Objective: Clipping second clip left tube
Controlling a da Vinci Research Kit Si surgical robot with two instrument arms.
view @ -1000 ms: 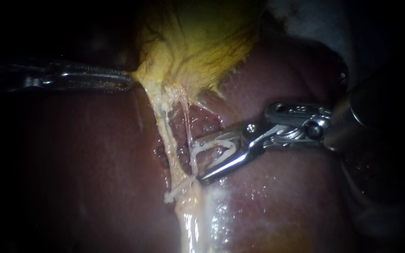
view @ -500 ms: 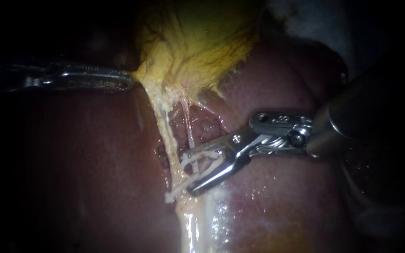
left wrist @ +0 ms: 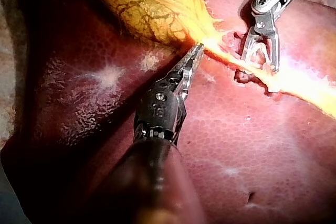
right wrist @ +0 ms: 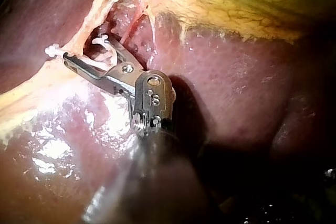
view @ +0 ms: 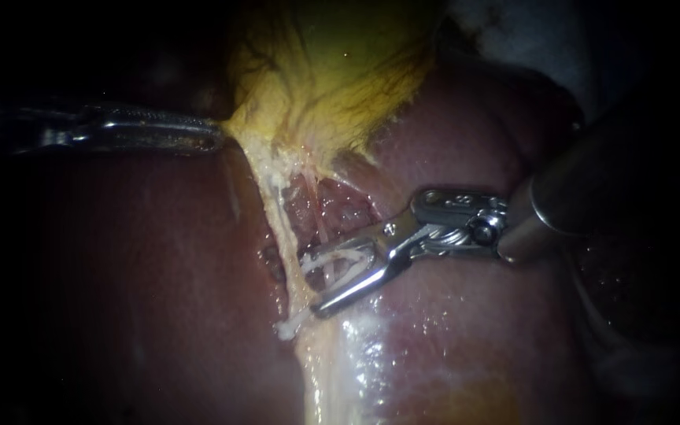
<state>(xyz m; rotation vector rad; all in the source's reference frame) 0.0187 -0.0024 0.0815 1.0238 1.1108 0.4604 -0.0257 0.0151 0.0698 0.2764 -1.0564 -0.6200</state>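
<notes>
Gallbladder (view: 332,86): yellow and fringed, lying on the dark red liver (view: 143,260); its upper part is cut off by the endoscope view's edge.
Left instrument (view: 212,138): its jaws are together, clamped on the gallbladder's left lower edge.
Left tube (view: 279,224): a pale strand running down from the gallbladder's neck, with a thinner strand (view: 320,224) just to its right.
Right instrument (view: 311,285): below the gallbladder. Its jaws stand apart and carry a white clip (view: 345,261) whose legs lie against both of them; their tips reach the left tube.
White stub (view: 286,326): below the gallbladder, on the tube just past the lower jaw's tip.
Open room: bare liver lies left of the tube, under the left instrument, and also below the right instrument's jaws.
Edges: a pale wet band runs from the tube down out of the view.
Hard to make out: the left shaft is lost in darkness. The right shaft is blurred and cut off. The thinner strand seems to sit between the clip's legs, but the overlap is unclear.
</notes>
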